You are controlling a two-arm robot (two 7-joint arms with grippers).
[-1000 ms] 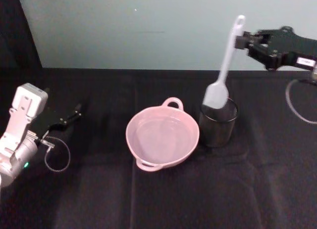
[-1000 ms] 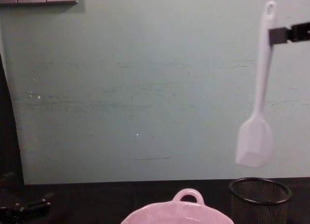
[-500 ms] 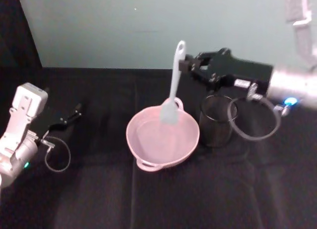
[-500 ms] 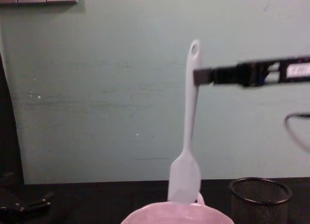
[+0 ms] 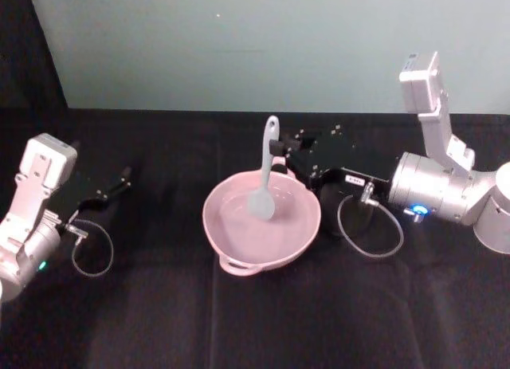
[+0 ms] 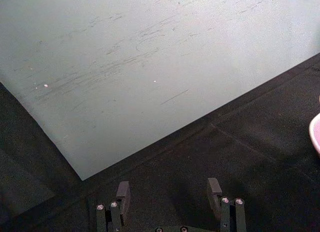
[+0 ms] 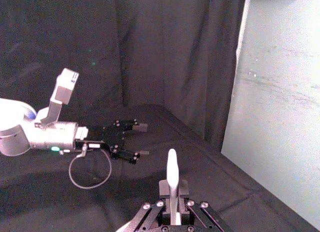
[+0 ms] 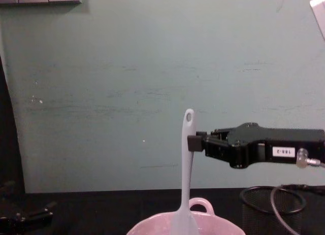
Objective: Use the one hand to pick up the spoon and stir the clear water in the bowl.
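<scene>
Right end effector (image 5: 276,148) clamps spoon (image 5: 265,171) handle near its top; head hangs below it, inside bowl (image 5: 213,229). Stir in small slow circles, clear of rim. Left end effector (image 6: 167,189) idle, open, well apart.

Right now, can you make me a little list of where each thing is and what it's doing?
spoon: upright, head down inside the bowl
bowl: pink, in the middle of the black table
right gripper: fingers shut on the spoon's handle, above the bowl's far side
left gripper: fingers open, holding nothing, low at the table's left
mesh cup: right of the bowl
</scene>
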